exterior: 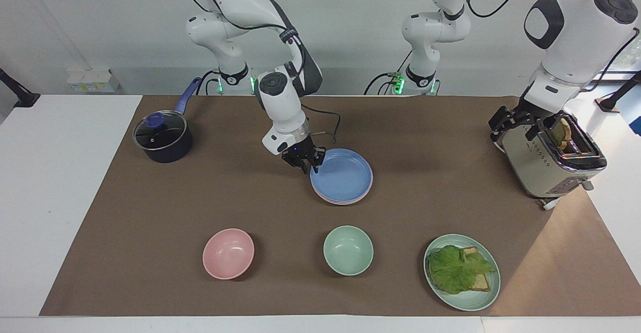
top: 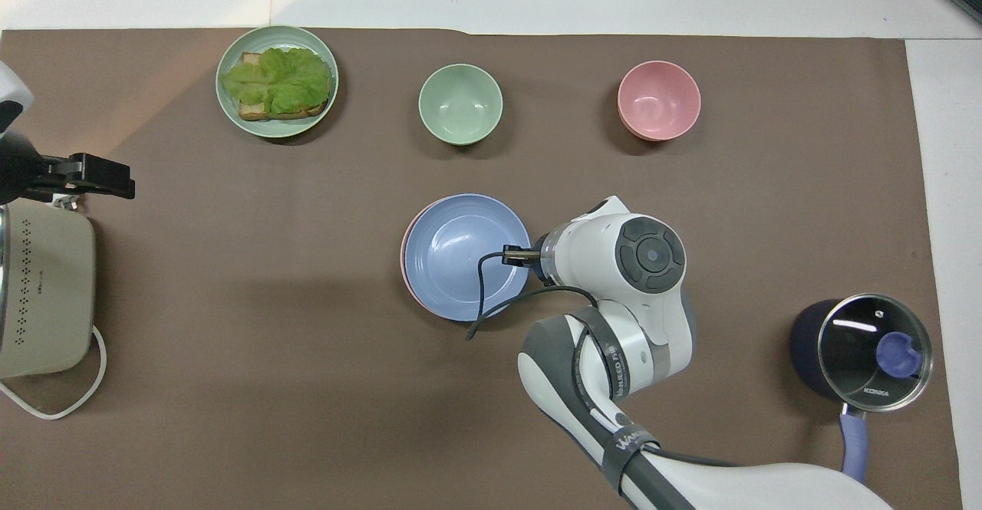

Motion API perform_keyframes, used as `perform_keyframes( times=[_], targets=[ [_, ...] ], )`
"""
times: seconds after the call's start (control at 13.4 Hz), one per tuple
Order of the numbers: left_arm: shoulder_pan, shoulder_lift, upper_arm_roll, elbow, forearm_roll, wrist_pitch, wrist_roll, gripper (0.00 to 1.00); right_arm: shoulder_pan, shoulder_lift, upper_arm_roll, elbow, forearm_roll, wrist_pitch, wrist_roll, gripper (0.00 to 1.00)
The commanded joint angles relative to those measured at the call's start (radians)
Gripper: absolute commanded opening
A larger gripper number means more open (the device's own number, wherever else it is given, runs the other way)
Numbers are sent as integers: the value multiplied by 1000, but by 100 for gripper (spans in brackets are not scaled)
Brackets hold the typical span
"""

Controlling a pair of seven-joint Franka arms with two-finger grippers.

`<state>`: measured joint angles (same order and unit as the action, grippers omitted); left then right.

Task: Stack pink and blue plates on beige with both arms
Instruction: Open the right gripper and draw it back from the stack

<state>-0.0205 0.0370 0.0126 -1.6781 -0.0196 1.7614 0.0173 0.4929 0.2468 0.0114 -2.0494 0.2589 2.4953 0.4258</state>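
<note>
The blue plate [exterior: 343,175] [top: 465,255] lies flat on top of the pink plate [exterior: 342,202] [top: 404,247] in the middle of the brown mat. Only a thin pink rim shows under it. The beige plate is hidden beneath these two. My right gripper [exterior: 308,163] is down at the blue plate's rim, on the side toward the right arm's end; in the overhead view the right arm's wrist partly covers it. My left gripper [exterior: 514,124] [top: 86,176] waits open over the toaster's end, holding nothing.
A toaster [exterior: 550,158] with bread in its slot stands at the left arm's end. A dark lidded pot [exterior: 162,137] sits at the right arm's end. Farther from the robots lie a pink bowl [exterior: 228,253], a mint bowl [exterior: 348,250] and a green plate with lettuce and bread [exterior: 461,271].
</note>
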Motion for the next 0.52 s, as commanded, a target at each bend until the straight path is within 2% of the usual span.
perform_keyframes(
  times=[0.0,0.22,0.45],
  targets=[
    [2,6,-2,17,21,-19,3,100,-5,-27,-10,15,10,-54,-4,100],
    [2,6,-2,17,21,-19,4,100,-81,-116,-21,22,-45,-154,-10,100],
    [2,6,-2,17,21,-19,3,100,-210,-225,-19,23,-189,-271,-15,100]
  ],
)
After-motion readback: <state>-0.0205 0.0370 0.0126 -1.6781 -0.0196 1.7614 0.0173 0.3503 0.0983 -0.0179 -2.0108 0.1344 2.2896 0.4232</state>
